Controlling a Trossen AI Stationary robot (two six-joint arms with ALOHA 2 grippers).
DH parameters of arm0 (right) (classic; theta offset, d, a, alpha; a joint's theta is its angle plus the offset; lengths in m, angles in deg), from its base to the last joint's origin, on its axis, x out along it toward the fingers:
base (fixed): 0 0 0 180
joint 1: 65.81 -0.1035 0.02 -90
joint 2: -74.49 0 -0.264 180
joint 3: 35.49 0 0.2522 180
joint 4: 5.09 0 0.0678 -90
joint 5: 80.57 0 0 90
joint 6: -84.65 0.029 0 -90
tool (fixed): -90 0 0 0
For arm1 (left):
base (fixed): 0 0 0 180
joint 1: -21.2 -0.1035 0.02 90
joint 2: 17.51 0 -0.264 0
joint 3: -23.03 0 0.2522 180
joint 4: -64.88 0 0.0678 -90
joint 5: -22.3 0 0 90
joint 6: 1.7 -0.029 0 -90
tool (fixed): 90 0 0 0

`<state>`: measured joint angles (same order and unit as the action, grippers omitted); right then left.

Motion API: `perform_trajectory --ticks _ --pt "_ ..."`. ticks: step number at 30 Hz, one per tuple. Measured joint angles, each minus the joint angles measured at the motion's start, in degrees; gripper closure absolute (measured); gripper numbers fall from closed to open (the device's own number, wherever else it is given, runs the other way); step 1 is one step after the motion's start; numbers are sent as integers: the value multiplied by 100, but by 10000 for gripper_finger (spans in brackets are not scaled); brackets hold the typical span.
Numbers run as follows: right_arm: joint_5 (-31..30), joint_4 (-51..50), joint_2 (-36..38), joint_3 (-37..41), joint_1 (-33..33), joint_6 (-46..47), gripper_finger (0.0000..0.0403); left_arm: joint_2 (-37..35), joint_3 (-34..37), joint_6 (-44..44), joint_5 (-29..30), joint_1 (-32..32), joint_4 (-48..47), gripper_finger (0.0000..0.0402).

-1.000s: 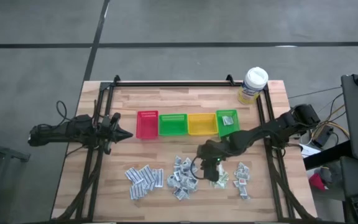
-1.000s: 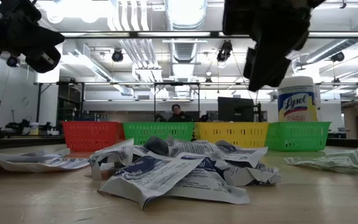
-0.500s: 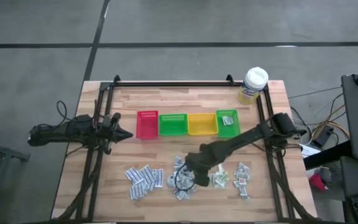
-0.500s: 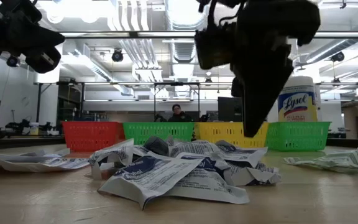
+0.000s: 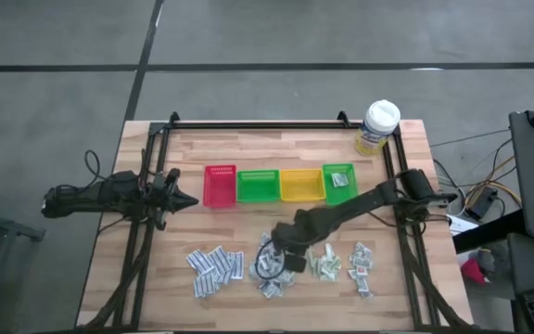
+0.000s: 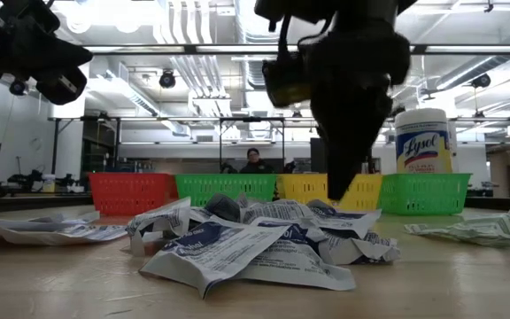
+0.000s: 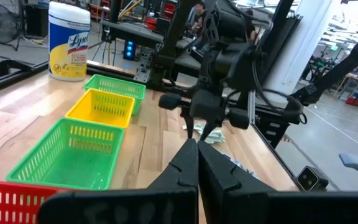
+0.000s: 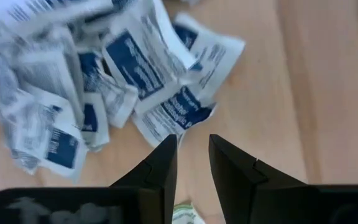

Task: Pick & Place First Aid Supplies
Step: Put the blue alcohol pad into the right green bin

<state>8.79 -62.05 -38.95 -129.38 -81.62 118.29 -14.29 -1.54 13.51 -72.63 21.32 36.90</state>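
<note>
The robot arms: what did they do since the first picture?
The right pincer slid across the table from the green sachets to above the white-blue pile, toward the left arm's side. Its fingers are open and hold nothing. The left pincer stayed shut beside the red bin. Bins, tub and piles didn't move.

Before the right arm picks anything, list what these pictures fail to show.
- High view: the right gripper covers part of the white-blue sachet pile, so sachets beneath it are hidden.
- Right wrist view: the sachets' print is blurred, unreadable.
- Low view: the red bin and its neighbours show only their walls; contents hidden.
- High view: the pale green sachets are too small to count.
</note>
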Motion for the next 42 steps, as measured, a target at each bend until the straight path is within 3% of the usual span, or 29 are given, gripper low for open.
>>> perform_trajectory --ticks 42 --pt "244 63 -180 87 83 1282 312 0 0 -24 2 2 0 401"
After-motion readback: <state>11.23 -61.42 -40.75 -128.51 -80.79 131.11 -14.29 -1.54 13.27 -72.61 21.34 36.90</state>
